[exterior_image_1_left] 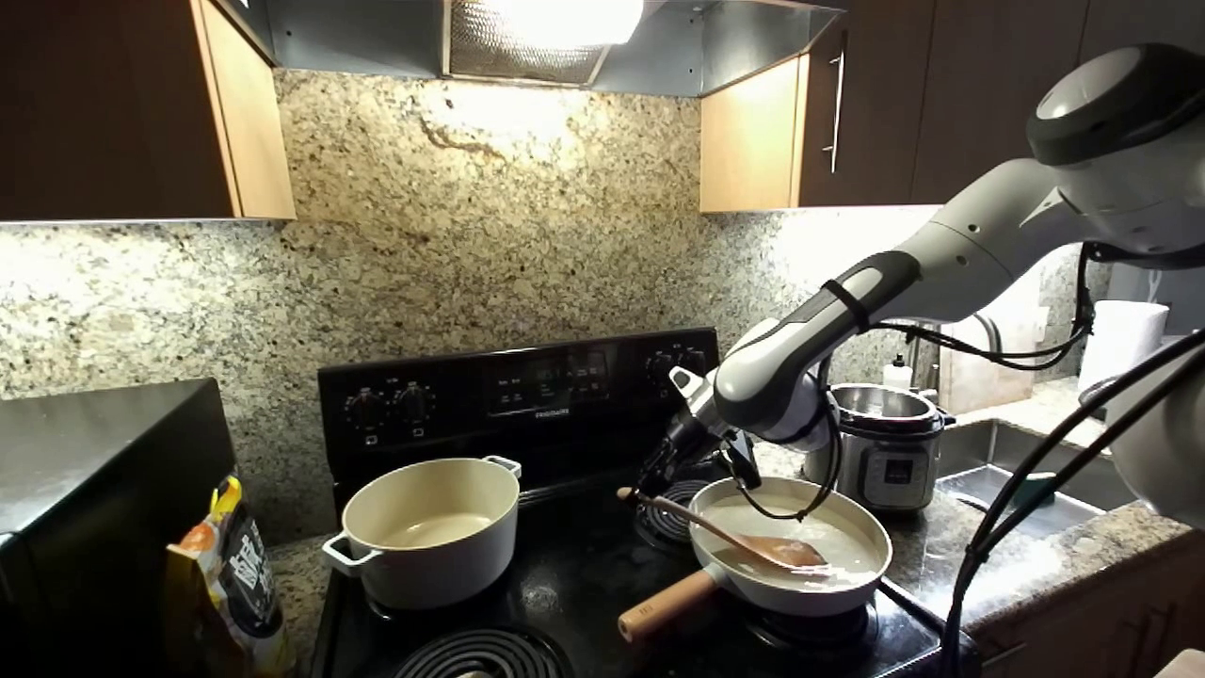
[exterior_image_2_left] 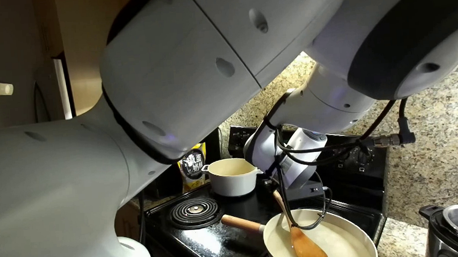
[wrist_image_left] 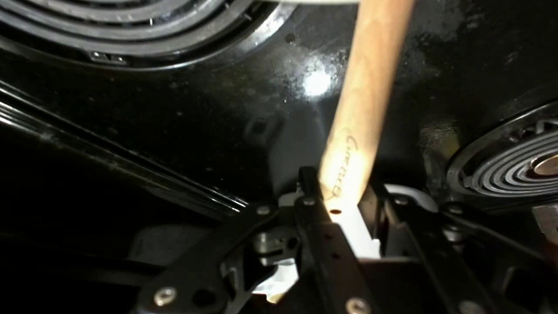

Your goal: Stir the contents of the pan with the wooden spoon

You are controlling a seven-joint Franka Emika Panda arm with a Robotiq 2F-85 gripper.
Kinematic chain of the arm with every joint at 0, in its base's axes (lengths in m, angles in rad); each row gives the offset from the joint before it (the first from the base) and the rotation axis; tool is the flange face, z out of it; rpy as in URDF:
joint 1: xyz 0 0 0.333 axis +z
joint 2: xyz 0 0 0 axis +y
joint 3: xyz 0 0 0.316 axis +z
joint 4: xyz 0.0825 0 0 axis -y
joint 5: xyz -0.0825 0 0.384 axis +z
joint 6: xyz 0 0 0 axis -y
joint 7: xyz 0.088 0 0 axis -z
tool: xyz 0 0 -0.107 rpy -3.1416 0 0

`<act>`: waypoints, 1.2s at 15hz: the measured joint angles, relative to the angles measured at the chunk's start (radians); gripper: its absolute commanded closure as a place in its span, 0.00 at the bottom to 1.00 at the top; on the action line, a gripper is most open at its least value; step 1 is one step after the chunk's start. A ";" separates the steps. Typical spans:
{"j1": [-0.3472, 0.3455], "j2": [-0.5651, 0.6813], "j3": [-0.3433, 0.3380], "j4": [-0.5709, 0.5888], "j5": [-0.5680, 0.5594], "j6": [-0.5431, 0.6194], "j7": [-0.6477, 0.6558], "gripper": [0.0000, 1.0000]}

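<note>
Wooden, the spoon [exterior_image_2_left: 305, 244] was clamped at its tail by the gripper [wrist_image_left: 343, 185]. Twisting was feared, should the pan [exterior_image_1_left: 810, 600] be struck.

Overhead, the lamp [exterior_image_1_left: 565, 19] blows out white; far wall [exterior_image_1_left: 508, 235] bright, left cupboard [exterior_image_1_left: 104, 104] dim, right bench [exterior_image_1_left: 1007, 565] glaring; wrist view slightly blurs the spoon [wrist_image_left: 368, 87].
</note>
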 measured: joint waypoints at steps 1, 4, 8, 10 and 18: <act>0.001 0.000 0.010 0.003 0.000 0.000 0.000 0.90; -0.002 -0.001 0.041 0.018 0.000 0.001 0.000 0.90; -0.008 -0.001 0.068 0.062 0.000 0.001 0.000 0.90; -0.019 0.000 0.077 0.083 0.000 0.001 0.000 0.90; -0.199 0.042 0.147 0.090 0.000 -0.064 -0.063 0.90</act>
